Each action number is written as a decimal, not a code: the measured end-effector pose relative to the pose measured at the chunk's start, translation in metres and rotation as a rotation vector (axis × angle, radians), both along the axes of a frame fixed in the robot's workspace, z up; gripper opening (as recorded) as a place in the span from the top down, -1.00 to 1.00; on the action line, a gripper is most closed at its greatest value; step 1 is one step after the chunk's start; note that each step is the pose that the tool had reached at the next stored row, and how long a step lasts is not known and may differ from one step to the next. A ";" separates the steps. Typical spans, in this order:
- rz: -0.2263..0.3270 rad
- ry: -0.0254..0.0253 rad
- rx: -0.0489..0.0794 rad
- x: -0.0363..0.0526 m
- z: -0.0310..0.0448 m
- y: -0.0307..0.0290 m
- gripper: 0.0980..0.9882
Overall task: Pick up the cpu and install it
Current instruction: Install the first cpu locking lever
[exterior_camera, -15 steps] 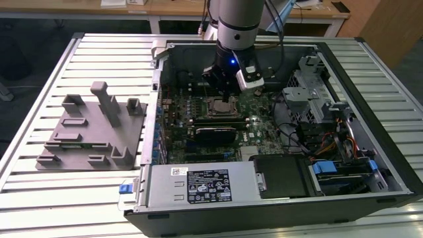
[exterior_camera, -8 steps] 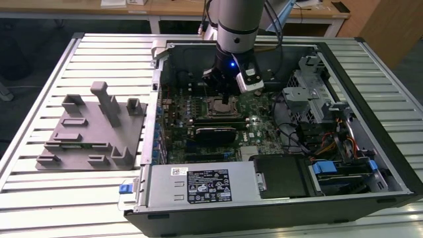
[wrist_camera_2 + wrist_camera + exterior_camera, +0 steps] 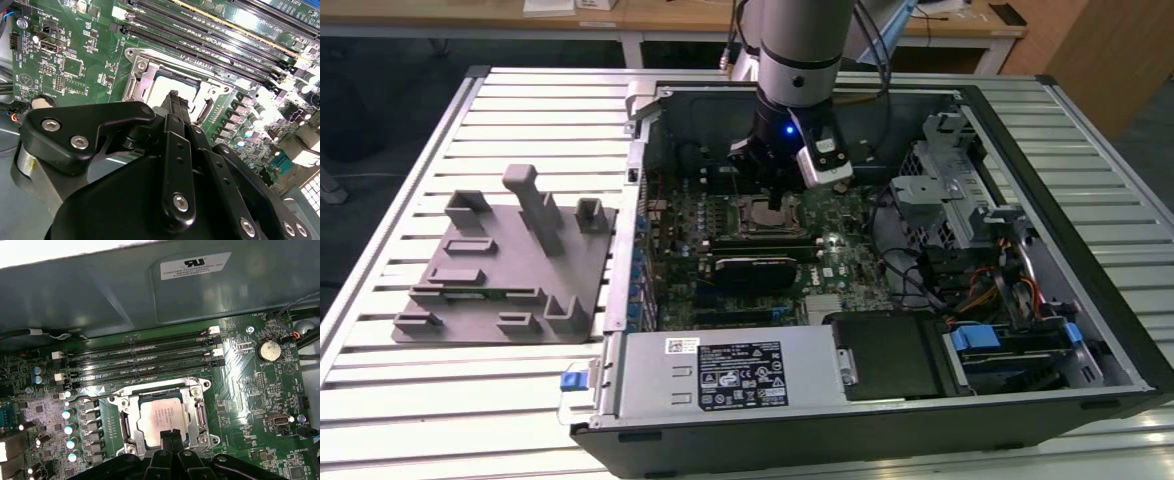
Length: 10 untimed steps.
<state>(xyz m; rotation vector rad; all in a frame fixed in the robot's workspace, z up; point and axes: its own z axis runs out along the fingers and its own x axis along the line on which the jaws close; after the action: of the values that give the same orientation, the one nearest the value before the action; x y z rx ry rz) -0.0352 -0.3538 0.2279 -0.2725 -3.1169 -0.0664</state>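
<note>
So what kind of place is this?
Probably a robot lab or workshop: a robot arm reaches into an open desktop computer case on a slatted metal table, over the cpu in its motherboard socket, with wooden desks behind.

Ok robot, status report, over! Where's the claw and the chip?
Claw low over the socket frame. Cpu lying flat inside it, claw tip over one edge. Nothing between them, over.
</note>
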 end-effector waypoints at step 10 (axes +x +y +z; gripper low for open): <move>0.000 0.0000 0.000 0.0000 0.0090 0.0000 0.98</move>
<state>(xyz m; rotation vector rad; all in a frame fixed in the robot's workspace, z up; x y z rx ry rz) -0.0352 -0.3538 0.2369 -0.2722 -3.1169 -0.0662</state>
